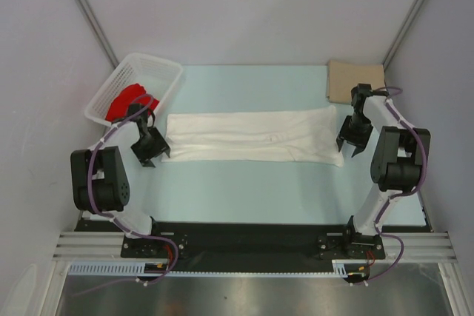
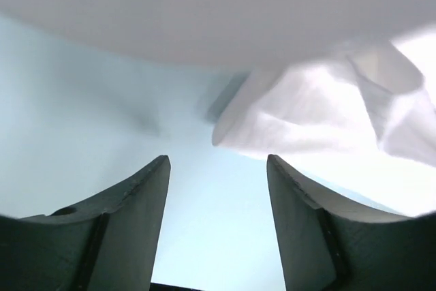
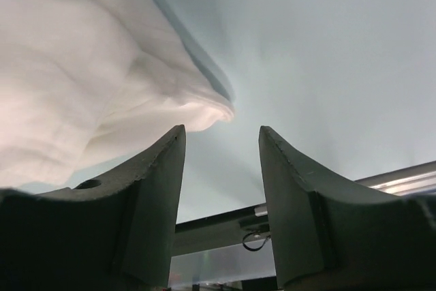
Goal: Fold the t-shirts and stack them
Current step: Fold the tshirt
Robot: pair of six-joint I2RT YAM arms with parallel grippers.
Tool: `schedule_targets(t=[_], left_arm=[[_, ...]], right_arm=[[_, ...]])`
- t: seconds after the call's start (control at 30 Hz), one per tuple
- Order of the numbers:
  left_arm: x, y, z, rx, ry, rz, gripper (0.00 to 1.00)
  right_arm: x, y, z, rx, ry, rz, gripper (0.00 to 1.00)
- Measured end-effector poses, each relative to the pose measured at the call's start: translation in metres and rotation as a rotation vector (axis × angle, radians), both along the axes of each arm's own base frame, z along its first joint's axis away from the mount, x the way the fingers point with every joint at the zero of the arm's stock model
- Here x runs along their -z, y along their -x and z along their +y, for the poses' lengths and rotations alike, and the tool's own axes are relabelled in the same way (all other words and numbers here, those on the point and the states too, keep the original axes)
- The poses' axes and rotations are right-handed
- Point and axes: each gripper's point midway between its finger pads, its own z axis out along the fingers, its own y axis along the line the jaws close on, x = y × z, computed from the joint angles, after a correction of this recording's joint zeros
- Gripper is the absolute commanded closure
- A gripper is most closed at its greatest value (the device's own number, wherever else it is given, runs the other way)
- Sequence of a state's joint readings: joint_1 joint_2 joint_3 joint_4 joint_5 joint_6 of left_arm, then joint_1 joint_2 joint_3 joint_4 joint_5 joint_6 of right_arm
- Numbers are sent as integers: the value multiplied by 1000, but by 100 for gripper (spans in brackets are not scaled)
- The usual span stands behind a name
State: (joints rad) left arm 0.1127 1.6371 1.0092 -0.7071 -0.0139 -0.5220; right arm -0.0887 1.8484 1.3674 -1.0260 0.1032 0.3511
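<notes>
The white t-shirt (image 1: 252, 135) lies as a long flat band across the middle of the table. My left gripper (image 1: 155, 153) is open and empty just off its left end; the shirt's corner (image 2: 293, 110) shows ahead of the fingers. My right gripper (image 1: 348, 146) is open and empty just off its right end; the cloth edge (image 3: 102, 80) shows up and left of the fingers. The tan t-shirt (image 1: 355, 81) lies folded flat at the back right. The red t-shirt (image 1: 124, 101) is bunched in the basket at the back left.
The white lattice basket (image 1: 159, 72) stands at the back left, close behind my left arm. The tan shirt lies just behind my right arm. Grey walls close in on both sides, and a black rail (image 1: 252, 238) runs along the near edge.
</notes>
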Motion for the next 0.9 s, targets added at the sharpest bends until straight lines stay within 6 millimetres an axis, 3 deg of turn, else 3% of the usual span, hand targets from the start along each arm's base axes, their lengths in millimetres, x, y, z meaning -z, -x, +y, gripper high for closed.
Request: schedule_targets(t=[0.13,0.27,0.43,0.5,0.7,0.9], left_arm=[[-8,-2,-11,39,51,-30,49],[-11,-9,-27,118,105,-67,50],[-25,-26,-38,201,143,-155,31],[-34,-38,-40,224,148,-199,32],[-52,-57,-46,255,171,-276,49],[-53,-57,-51,268,182,-278,48]], right_arm=[[-20,-15,5,29,-68,-79,48],[-27,-30,14,38,-171,-137,46],[-18,-53,25,37,-272,-153,47],[-10,-59,27,36,-293,-144,52],[2,-63,29,39,-307,-114,59],[1,-66,26,42,-303,-122,61]])
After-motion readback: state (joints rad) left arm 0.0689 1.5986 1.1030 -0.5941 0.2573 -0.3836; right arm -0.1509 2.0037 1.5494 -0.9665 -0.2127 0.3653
